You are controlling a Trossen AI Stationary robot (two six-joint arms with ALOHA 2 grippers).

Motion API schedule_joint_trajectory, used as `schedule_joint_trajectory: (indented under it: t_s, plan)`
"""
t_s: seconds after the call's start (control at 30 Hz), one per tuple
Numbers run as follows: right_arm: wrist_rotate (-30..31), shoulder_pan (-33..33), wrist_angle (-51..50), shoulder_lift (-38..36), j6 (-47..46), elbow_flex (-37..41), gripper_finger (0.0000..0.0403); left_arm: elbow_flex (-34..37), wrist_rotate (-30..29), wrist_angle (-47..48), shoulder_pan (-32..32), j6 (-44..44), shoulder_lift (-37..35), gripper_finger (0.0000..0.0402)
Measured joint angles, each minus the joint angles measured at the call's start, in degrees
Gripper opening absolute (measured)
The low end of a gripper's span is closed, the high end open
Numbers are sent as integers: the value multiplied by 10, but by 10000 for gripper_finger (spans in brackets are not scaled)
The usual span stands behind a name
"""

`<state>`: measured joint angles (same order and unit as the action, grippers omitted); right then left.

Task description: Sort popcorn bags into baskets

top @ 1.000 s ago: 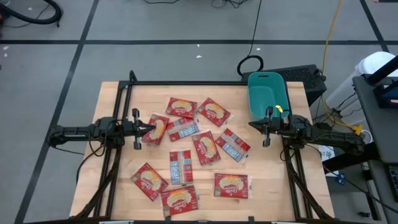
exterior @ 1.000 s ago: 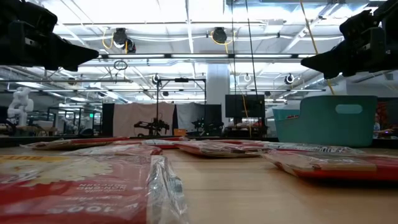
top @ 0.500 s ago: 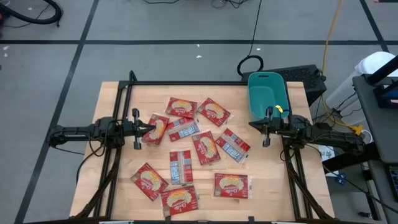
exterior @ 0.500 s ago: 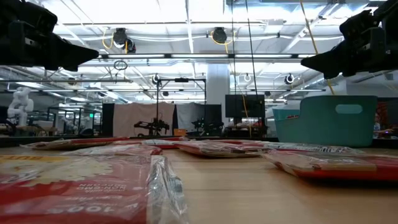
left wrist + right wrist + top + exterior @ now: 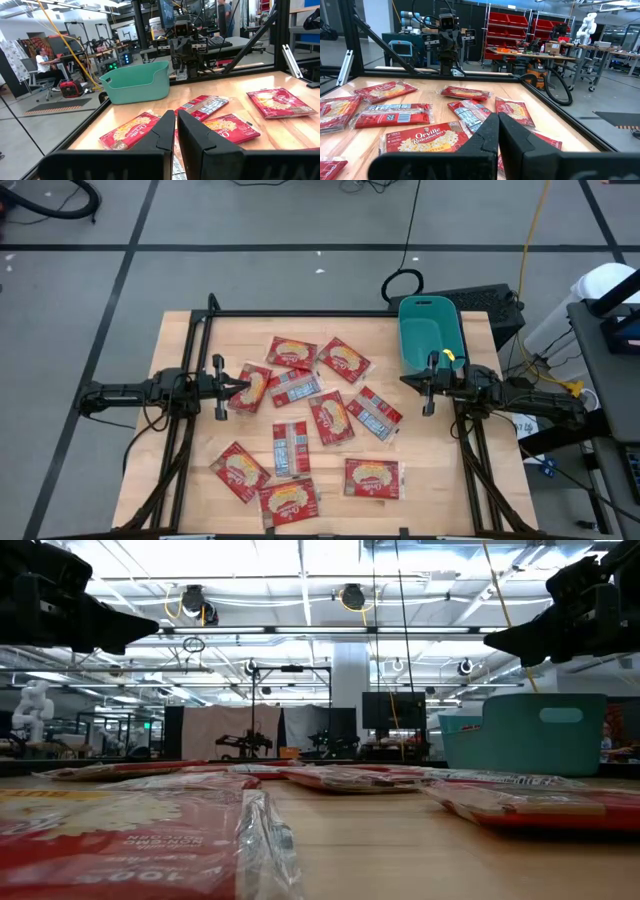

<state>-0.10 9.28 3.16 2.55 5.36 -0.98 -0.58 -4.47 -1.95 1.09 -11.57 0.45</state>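
Several red popcorn bags lie flat and scattered on the wooden table, among them one [image 5: 291, 352] at the far middle, one [image 5: 331, 418] in the centre and one [image 5: 372, 478] near the front. Some, like the bag [image 5: 289, 448], show a grey-silver side. The teal basket [image 5: 430, 332] stands at the far right corner, with nothing showing inside it. My left gripper [image 5: 243, 387] is shut and points level from the table's left, raised above a bag [image 5: 254, 388]. My right gripper [image 5: 405, 380] is shut and points level from the right, just in front of the basket.
A black metal frame [image 5: 300, 313] runs along the table's far edge and down both sides. A black box [image 5: 490, 305] sits behind the basket. Bare wood [image 5: 440, 450] lies in front of my right gripper. People sit in the room behind [image 5: 42, 65].
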Motion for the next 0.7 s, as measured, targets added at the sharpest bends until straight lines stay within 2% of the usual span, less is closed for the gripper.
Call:
schedule_joint_trajectory:
  t_s: [0.4,0.57,0.7]
  plan:
    - [0,0,0,0,-2,0,0,0,0,0,0,0,0,26]
    - [0,0,0,0,-63,0,0,0,0,0,0,0,0,26]
    - [0,0,1,0,-76,0,0,0,0,0,0,0,0,26]
